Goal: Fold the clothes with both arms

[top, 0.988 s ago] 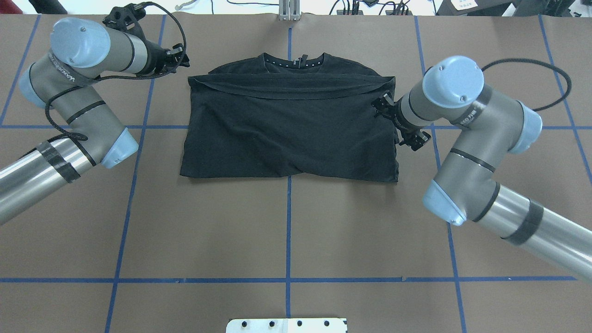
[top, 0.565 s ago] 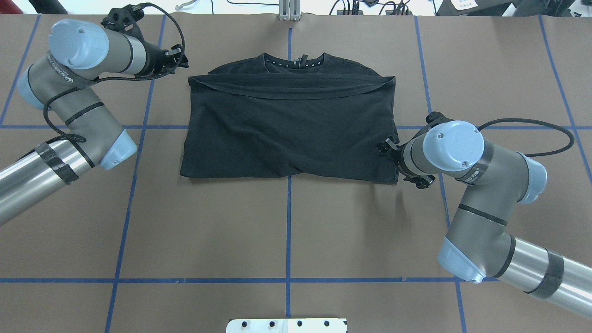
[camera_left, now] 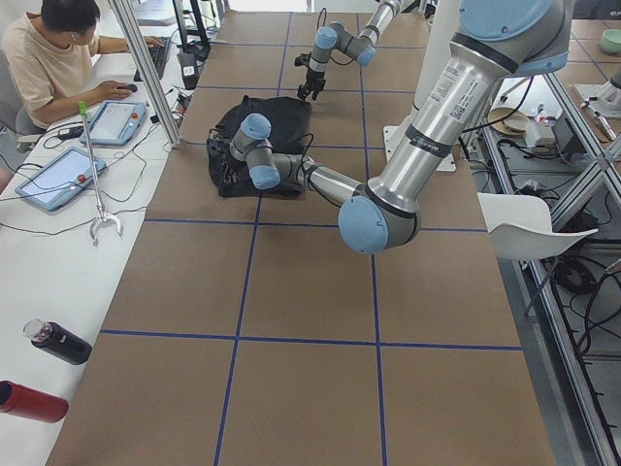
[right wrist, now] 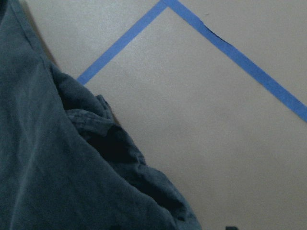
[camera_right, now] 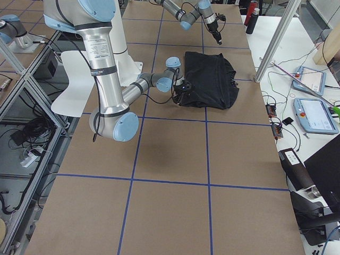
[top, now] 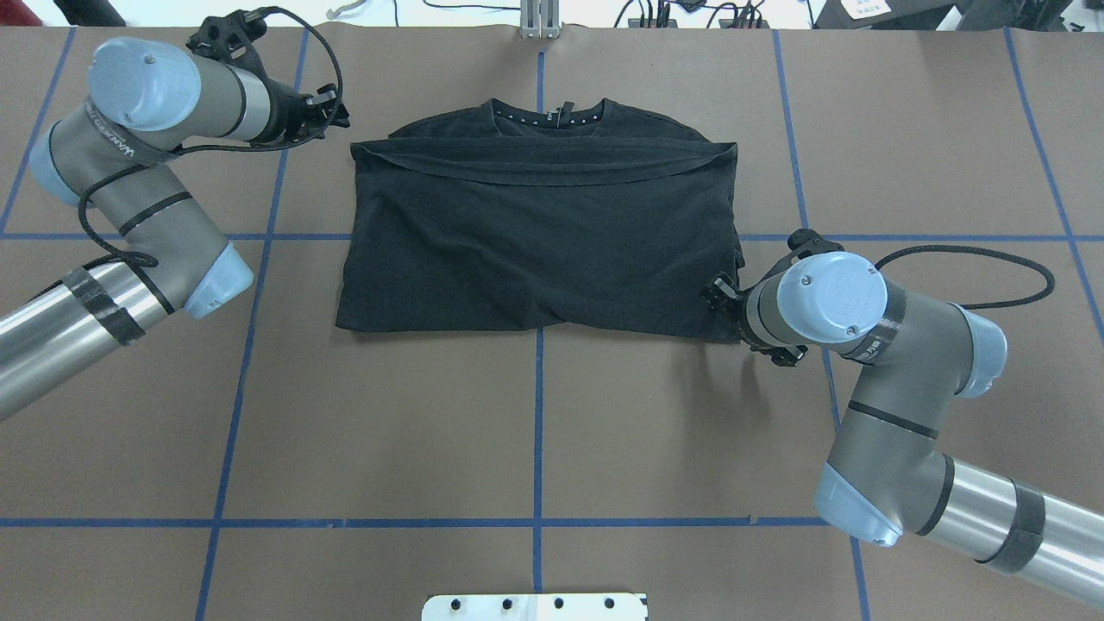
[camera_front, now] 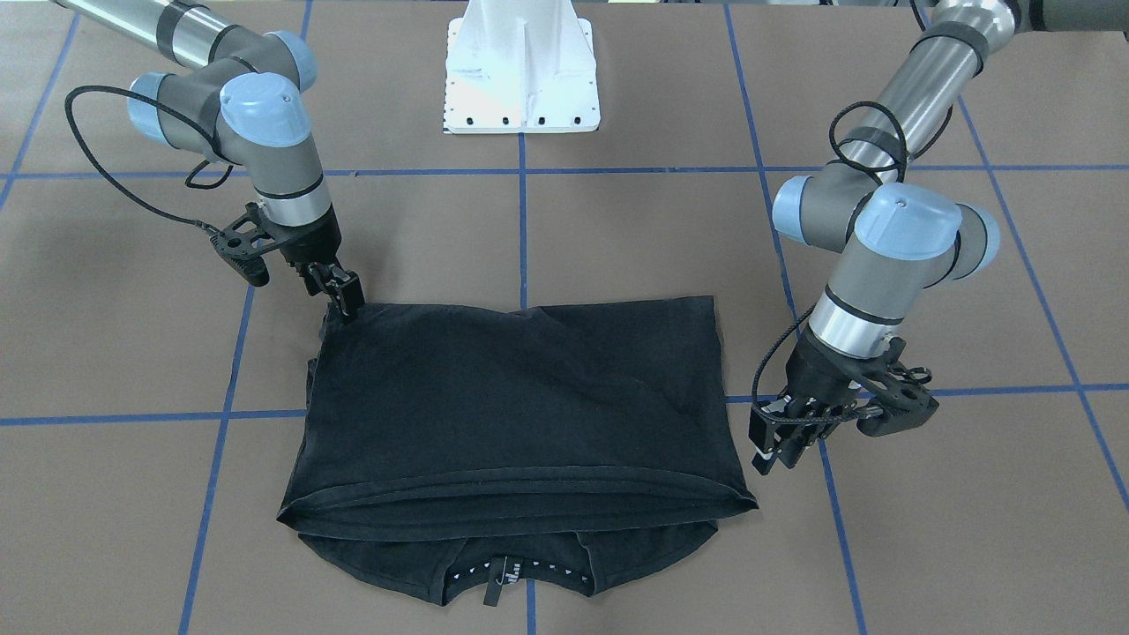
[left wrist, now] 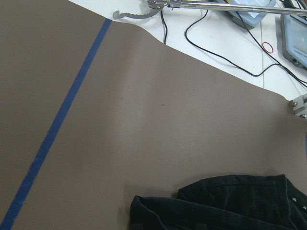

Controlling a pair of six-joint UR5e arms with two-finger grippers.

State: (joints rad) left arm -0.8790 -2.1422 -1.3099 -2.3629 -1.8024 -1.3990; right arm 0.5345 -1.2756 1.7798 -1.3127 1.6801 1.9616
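Presently see black short-sleeved T-shirt (top: pixel 535 233) folded flat mid brown blue-taped table (top: pixel 535 431), collar away from robot; find right black two-finger gripper (camera_front: pixel 344 300) tips-down touching its robot-side right corner, cannot tell whether pinching; find left black two-finger gripper (camera_front: pixel 774 454) parted, empty, near far left corner.

Your left gripper (camera_front: pixel 776 450) hovered, fingers parted, beside the T-shirt's (camera_front: pixel 520 406) collar-end corner. Your right gripper (camera_front: pixel 346 304) pointed down at the diagonally opposite corner, its grip unclear.

light: bright, even, overhead | shadows: soft, faint | right wrist view: slightly blurred | glare: mild
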